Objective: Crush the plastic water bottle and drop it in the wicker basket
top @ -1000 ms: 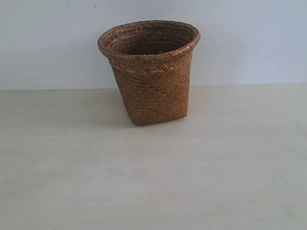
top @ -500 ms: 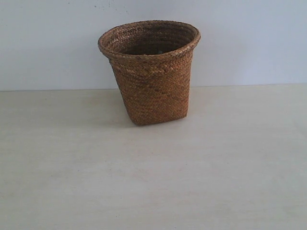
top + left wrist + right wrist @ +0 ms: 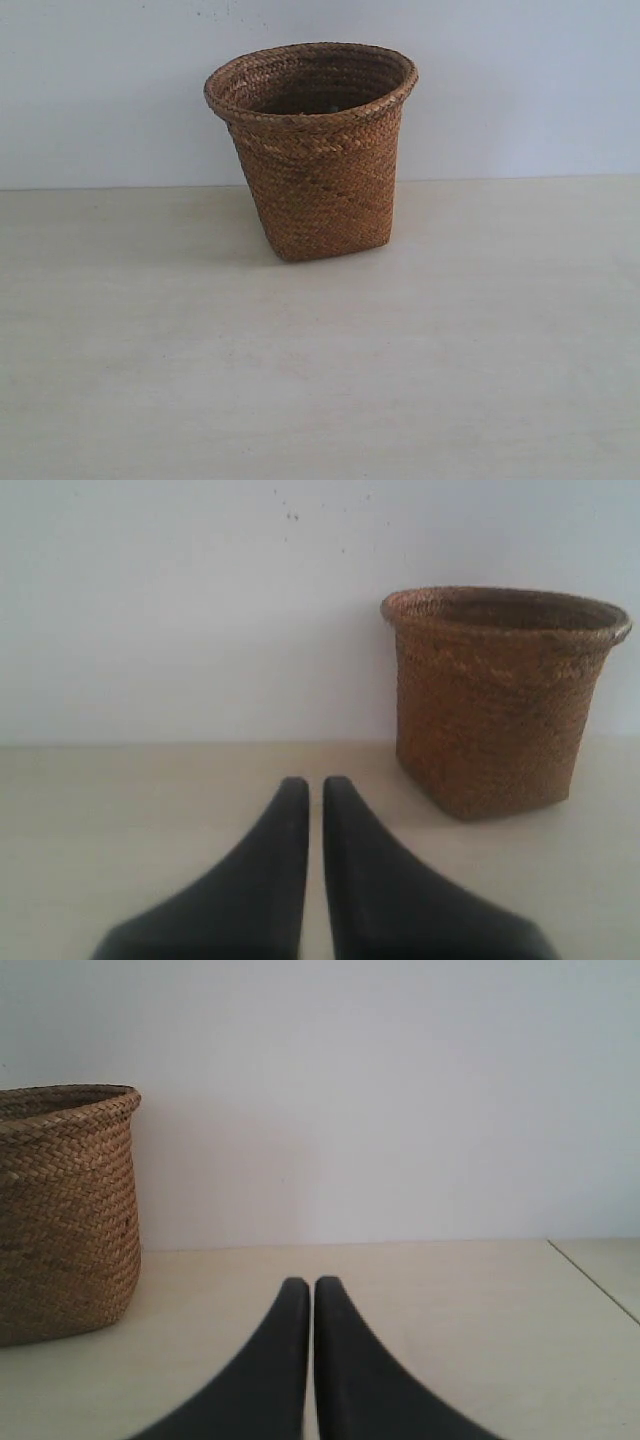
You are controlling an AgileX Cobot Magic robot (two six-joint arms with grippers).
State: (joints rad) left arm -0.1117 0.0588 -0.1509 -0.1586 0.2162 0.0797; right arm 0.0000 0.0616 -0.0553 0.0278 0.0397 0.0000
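The brown wicker basket (image 3: 315, 150) stands upright on the pale table, near the back wall. It also shows in the left wrist view, the wicker basket (image 3: 495, 705), and at the edge of the right wrist view, the wicker basket (image 3: 65, 1210). The plastic water bottle is out of view in every frame; the basket's inside is dark. My left gripper (image 3: 315, 785) is shut with nothing between its black fingers, high over the table and short of the basket. My right gripper (image 3: 313, 1285) is likewise shut and empty, well clear of the basket. Neither gripper appears in the exterior view.
A plain white wall (image 3: 520, 90) rises right behind the basket. The pale table (image 3: 320, 380) spreads wide in front of it. A thin seam line (image 3: 600, 1280) crosses the table surface in the right wrist view.
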